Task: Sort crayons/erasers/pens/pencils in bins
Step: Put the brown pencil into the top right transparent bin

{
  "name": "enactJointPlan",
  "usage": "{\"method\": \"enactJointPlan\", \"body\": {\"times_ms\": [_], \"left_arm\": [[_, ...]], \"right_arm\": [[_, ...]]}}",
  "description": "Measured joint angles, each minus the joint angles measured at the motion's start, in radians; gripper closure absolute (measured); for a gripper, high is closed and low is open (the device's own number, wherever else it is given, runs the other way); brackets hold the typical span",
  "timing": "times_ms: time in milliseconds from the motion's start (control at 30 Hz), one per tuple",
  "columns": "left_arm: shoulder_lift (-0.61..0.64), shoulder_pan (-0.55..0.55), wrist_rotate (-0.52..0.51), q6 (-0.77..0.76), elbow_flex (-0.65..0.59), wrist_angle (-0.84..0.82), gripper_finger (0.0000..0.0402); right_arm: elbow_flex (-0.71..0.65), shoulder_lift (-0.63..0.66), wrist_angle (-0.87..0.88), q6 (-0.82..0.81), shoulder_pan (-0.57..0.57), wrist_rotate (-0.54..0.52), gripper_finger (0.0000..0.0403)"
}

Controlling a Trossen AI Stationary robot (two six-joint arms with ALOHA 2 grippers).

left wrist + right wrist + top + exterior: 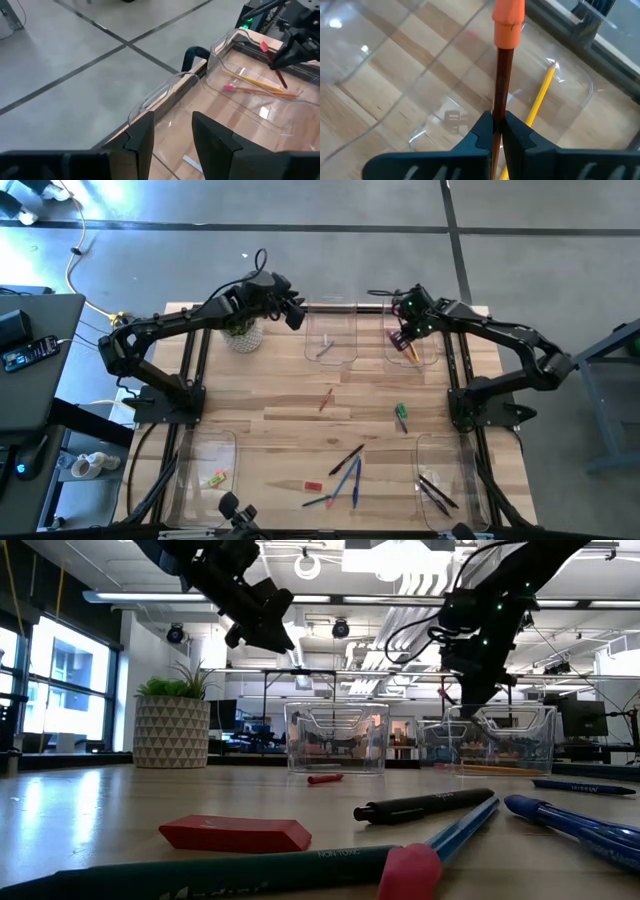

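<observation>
The right hand [498,131] hangs above the far right bin [428,358], clenched on a red-brown pencil [503,85] with an orange eraser tip. A yellow pencil [541,95] lies in that bin directly below. The left hand [172,137] hovers to the left of the neighbouring far bin [331,345], fingers parted and holding nothing. On the tabletop [290,415] nearby, the writing on a green pen [200,872] is too blurred to read.

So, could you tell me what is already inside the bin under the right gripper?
Inside the bin lie a yellow pencil and another with a pink eraser tip; the right gripper covers part of the floor.
</observation>
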State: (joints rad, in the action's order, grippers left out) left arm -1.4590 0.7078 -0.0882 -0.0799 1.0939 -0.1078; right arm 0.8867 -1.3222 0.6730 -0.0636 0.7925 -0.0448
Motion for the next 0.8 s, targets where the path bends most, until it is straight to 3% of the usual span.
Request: {"method": "enactJointPlan", "body": {"times_ms": [433,800], "left_arm": [[0.000,0.000,0.001,0.201,0.000,0.000,0.0282],[0.000,0.000,-0.001,0.238,0.000,-0.001,0.0282]], "right_arm": [[0.000,-0.104,0.004,-0.029,0.000,0.049,0.0394],[0.000,-0.105,0.015,-0.068,0.000,0.049,0.0318]]}}
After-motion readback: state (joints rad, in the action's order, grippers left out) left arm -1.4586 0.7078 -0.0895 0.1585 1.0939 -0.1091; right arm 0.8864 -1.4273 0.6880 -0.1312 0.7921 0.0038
